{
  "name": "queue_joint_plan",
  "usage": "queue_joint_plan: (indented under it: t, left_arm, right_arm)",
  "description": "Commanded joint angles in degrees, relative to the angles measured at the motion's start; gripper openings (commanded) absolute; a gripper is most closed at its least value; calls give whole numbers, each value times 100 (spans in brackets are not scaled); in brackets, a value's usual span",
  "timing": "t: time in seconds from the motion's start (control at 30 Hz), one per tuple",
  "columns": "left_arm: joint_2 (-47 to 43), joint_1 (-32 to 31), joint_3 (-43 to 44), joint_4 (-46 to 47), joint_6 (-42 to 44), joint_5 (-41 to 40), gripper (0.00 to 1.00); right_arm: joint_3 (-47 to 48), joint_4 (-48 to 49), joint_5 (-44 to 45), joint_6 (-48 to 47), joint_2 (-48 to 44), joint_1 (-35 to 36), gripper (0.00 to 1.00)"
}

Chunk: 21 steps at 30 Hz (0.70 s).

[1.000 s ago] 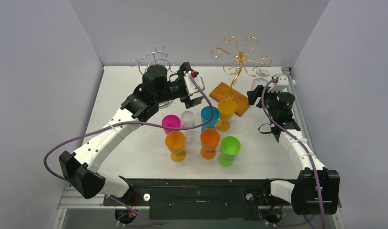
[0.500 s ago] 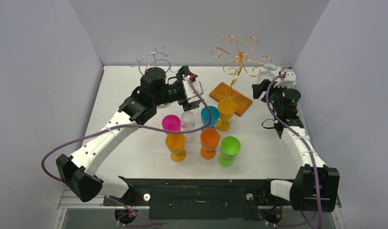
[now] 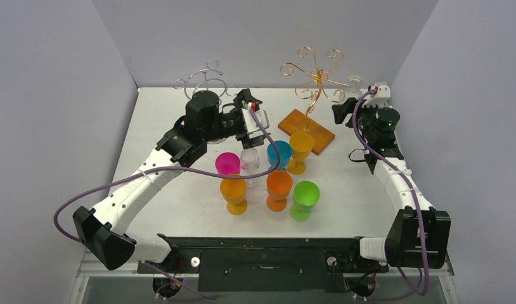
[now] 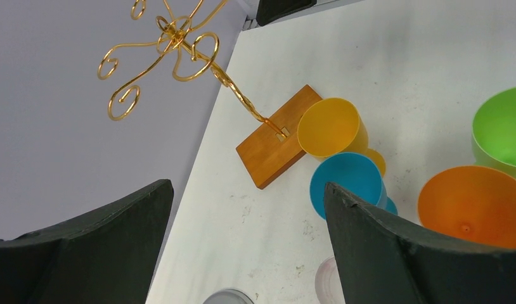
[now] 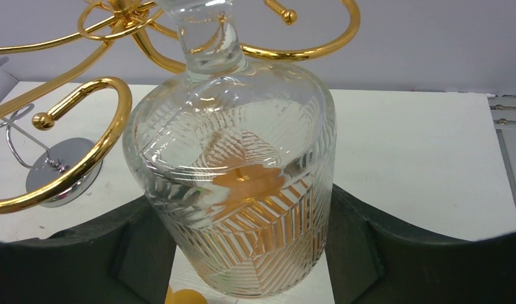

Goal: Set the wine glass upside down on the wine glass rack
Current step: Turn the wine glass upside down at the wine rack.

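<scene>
Among the curled arms of the gold rack point(image 5: 84, 158), at the bench's point(image 3: 357, 190) far right, one clear wine glass point(image 5: 233, 190) hangs upside down, stem upward. The right hand point(image 5: 243, 221) pinches its bowl from both sides. This rack rises from a wooden base point(image 3: 306, 130); a silver rack point(image 3: 205, 81) stands far left, making two. Mid-bench stand six coloured goblets: magenta goblet point(image 3: 227, 163), blue goblet point(image 3: 279, 152), yellow goblet point(image 3: 300, 145), green goblet point(image 3: 305, 195), left orange goblet point(image 3: 234, 190) and right orange goblet point(image 3: 279, 185). A second clear glass point(image 3: 250, 158) stands between magenta and blue. Above them, the left hand point(image 4: 249, 253) is spread, empty.
</scene>
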Motion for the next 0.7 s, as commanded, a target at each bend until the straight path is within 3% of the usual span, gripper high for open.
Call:
queue_joint_plan:
  t: [0.0, 0.13, 0.43, 0.67]
  left_arm:
    - [-235, -14, 20, 37, 119, 126, 86]
    - [-180, -15, 75, 43, 99, 116, 86]
    - [64, -15, 381, 92, -196, -60, 86]
    - [746, -90, 1092, 345, -968, -504, 85]
  right_arm:
    - [482, 433, -309, -288, 71, 137, 0]
    - [776, -242, -87, -966, 231, 482, 0]
    - [794, -144, -70, -1021, 379, 682, 0]
    - [350, -18, 27, -1141, 207, 886, 0]
